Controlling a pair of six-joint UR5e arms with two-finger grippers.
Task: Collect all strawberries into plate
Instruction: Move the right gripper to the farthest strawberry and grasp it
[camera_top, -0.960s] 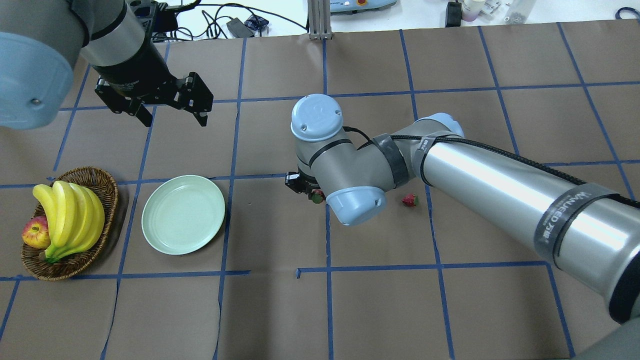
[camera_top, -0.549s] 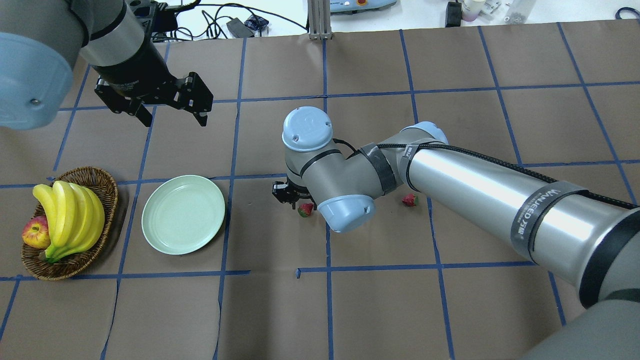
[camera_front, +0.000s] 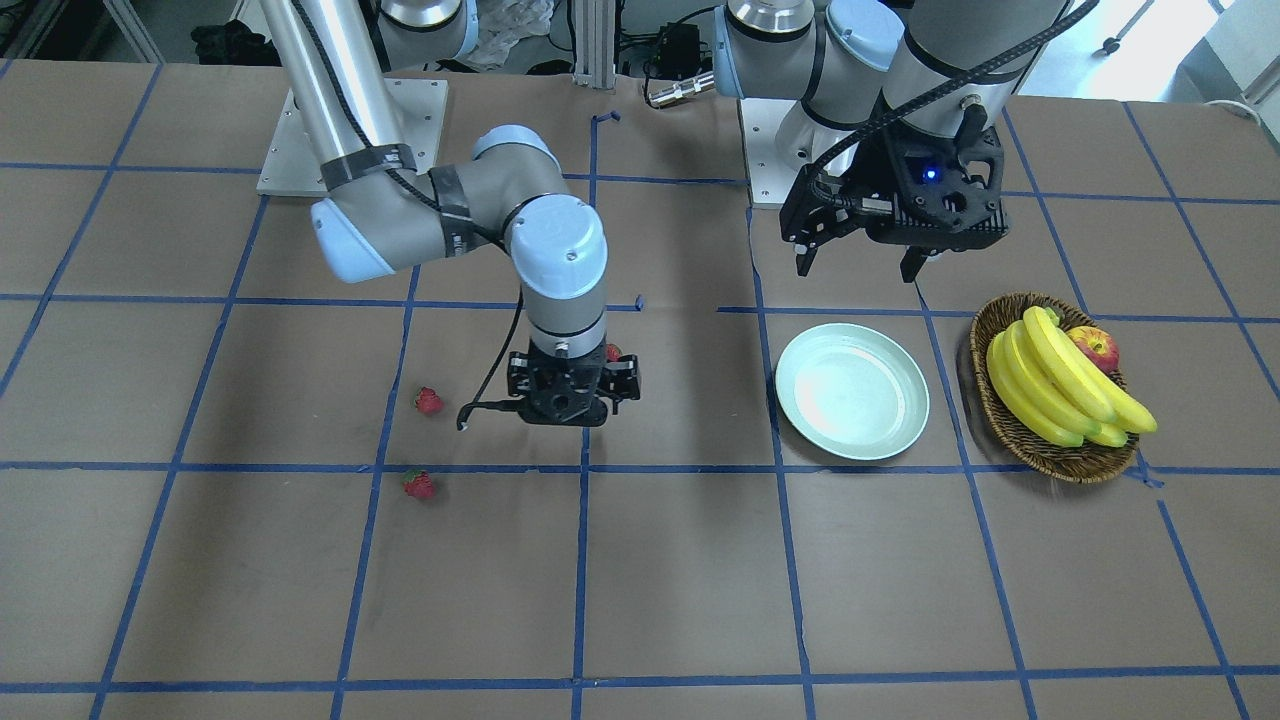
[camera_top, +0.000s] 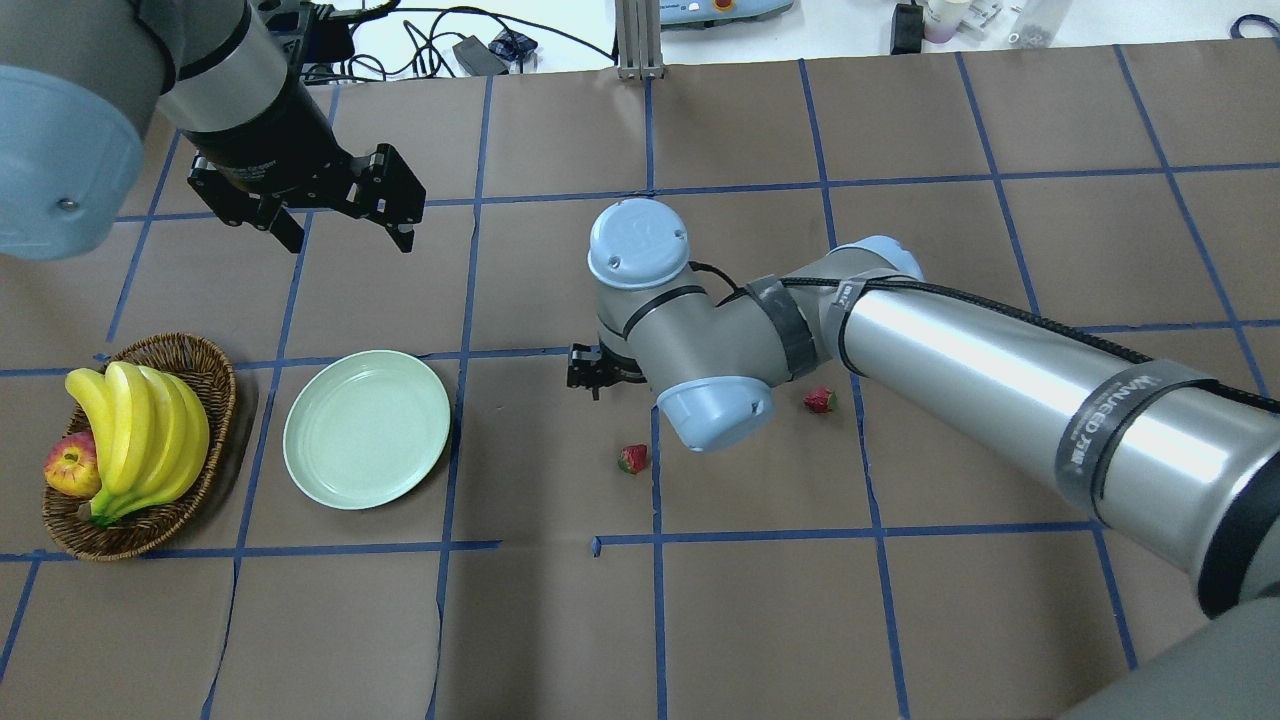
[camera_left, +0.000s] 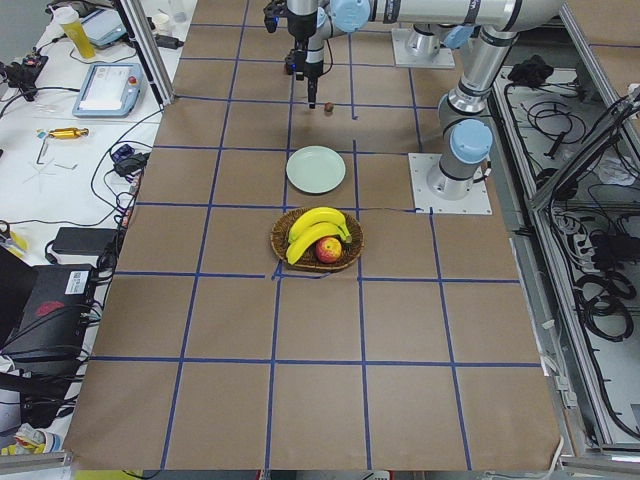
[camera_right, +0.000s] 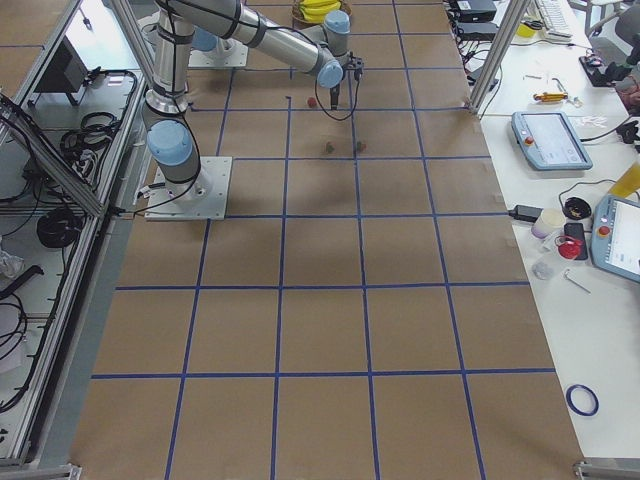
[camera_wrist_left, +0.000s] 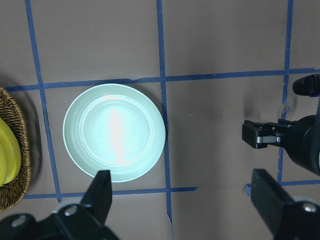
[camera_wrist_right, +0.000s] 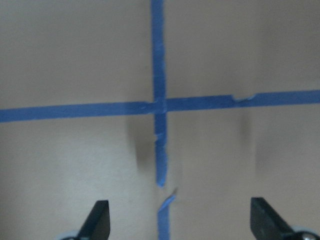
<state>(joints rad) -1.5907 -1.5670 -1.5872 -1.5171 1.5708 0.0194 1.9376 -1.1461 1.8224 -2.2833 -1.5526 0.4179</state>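
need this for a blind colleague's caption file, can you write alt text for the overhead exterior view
The right gripper is over bare brown paper mid-table, with a strawberry lying near it and a second strawberry beside the arm. An empty mint-green plate sits to the left, then a wicker basket holding bananas and an apple; the left gripper hangs open beyond the plate.
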